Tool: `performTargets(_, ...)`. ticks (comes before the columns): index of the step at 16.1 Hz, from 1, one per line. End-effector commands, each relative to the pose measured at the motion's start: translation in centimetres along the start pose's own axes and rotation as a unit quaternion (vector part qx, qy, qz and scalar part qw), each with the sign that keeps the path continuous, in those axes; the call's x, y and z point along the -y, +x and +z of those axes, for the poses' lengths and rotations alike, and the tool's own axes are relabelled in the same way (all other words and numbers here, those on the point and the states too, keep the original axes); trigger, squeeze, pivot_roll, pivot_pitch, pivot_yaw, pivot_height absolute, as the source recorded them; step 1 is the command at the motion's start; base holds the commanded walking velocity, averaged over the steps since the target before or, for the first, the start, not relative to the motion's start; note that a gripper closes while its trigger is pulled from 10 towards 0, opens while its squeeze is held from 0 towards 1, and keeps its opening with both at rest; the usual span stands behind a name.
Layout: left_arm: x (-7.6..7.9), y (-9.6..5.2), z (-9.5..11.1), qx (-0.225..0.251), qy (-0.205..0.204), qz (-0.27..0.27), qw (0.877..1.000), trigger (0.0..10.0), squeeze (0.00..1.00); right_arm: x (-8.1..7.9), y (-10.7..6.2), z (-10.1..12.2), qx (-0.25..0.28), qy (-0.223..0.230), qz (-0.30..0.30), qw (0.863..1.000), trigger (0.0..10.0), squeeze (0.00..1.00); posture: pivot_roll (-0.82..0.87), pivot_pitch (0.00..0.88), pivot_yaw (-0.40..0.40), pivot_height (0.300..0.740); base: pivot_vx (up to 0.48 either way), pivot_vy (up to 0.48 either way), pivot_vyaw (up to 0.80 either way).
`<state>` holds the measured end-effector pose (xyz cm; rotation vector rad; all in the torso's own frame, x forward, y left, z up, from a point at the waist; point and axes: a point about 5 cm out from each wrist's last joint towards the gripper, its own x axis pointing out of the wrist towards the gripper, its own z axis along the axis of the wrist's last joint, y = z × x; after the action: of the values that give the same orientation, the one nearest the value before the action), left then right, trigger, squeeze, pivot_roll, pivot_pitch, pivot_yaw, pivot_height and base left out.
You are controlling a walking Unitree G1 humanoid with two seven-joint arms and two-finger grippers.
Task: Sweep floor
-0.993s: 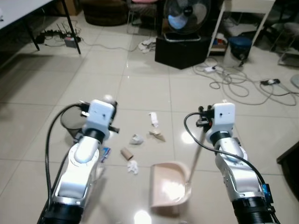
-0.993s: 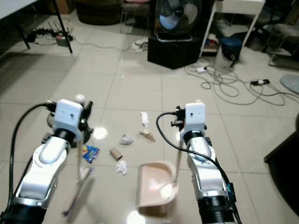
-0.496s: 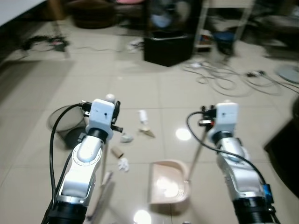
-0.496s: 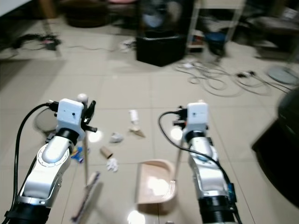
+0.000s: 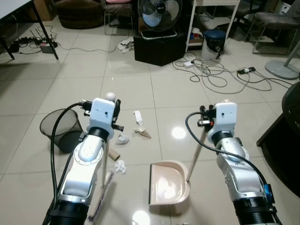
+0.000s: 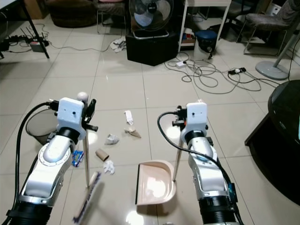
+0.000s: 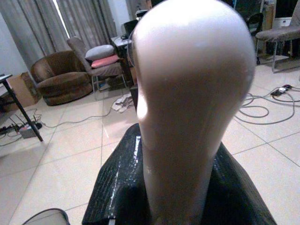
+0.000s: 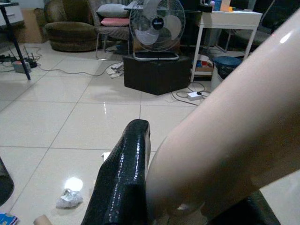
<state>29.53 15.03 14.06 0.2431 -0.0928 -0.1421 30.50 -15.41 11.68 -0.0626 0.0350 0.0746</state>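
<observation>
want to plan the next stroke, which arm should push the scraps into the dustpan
Left. Its pincer holds the broom, whose head rests on the floor beside the scraps. The right pincer holds the dustpan handle, with the pan's open mouth facing the scraps.

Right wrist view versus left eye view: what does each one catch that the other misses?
Right wrist alone: the grey cushion on the chair left of the fan. Left eye alone: the dustpan on the floor, the broom, the wire bin and both arms, left tool and right tool each on a handle. Both: the fan, the black box and the foil wad.
</observation>
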Motion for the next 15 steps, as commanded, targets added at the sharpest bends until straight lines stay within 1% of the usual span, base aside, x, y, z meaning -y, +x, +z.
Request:
performTargets(1,-0.48,0.16,0.62,0.017,0.007,0.01,1.0,10.0,0.0,-0.11,0.41,1.36,0.032,-0.021,0.009,0.999,10.0,0.0,-0.06,0.039,0.027,0.74,0.349,0.0,0.0)
performTargets(2,-0.46,0.17,0.64,0.018,0.007,0.01,1.0,10.0,0.0,-0.23,0.42,1.39,0.033,-0.025,0.014,0.999,10.0,0.0,-0.06,0.041,0.027,0.74,0.356,0.0,0.0)
performTargets(5,-0.42,0.16,0.67,0.019,0.007,0.009,1.0,10.0,0.0,-0.3,0.38,1.37,0.032,-0.024,0.012,0.999,10.0,0.0,-0.06,0.041,0.028,0.74,0.382,0.0,0.8)
performTargets(6,-0.43,0.16,0.67,0.019,0.006,0.008,1.0,10.0,0.0,-0.15,0.35,1.26,0.031,-0.008,0.005,0.999,10.0,0.0,-0.06,0.041,0.028,0.74,0.39,0.0,0.0)
performTargets(7,-0.45,0.15,0.68,0.019,0.006,0.009,1.0,10.0,0.0,-0.09,0.35,1.23,0.03,-0.007,0.004,1.0,10.0,0.0,-0.06,0.04,0.028,0.74,0.386,0.0,0.0)
performTargets(12,-0.47,0.09,0.58,0.02,0.006,0.009,1.0,10.0,0.0,-0.18,0.35,1.14,0.03,-0.011,0.011,0.999,10.0,0.0,-0.06,0.028,0.024,0.74,0.389,0.0,0.0)
performTargets(14,-0.55,0.06,0.57,0.02,0.007,0.01,1.0,10.0,0.0,-0.46,0.43,1.27,0.033,-0.026,0.025,0.999,10.0,0.0,-0.06,0.023,0.023,0.74,0.388,0.0,0.0)
performTargets(15,-0.59,0.05,0.57,0.02,0.007,0.01,1.0,10.0,0.0,-0.52,0.45,1.27,0.032,-0.026,0.027,0.999,10.0,0.0,-0.06,0.019,0.022,0.74,0.39,0.0,0.43)
